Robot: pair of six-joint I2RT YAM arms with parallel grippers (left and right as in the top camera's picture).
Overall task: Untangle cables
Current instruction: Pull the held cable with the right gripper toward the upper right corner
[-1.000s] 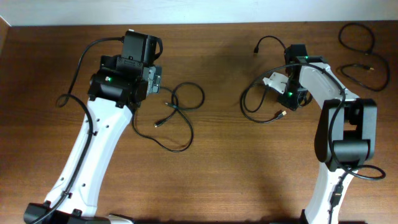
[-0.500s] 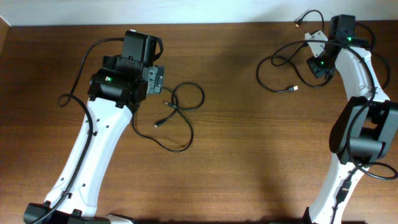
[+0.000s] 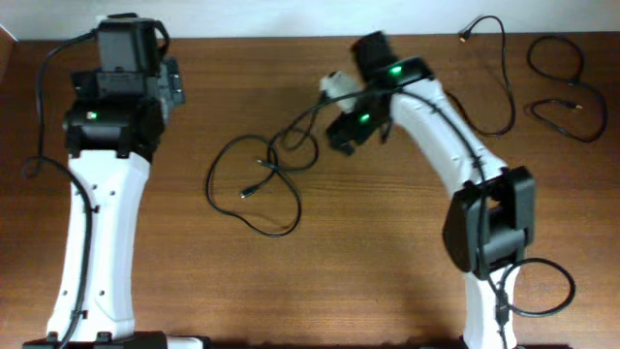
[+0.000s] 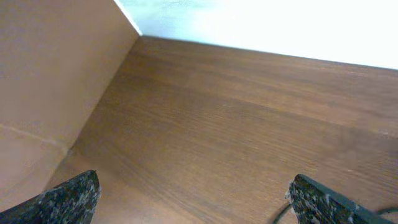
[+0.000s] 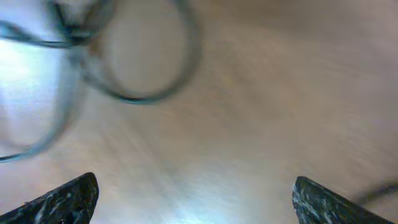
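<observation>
Left gripper (image 4: 194,199) near table (image 4: 236,124) corner, cables (image 3: 260,182) central

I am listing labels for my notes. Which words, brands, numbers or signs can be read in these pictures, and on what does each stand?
No readable text in any view.
The tangled cables, the cables at far right and the table bear no print.
The left arm and right arm show only green lights, no letters.
The right wrist view is too blurred to read.
</observation>
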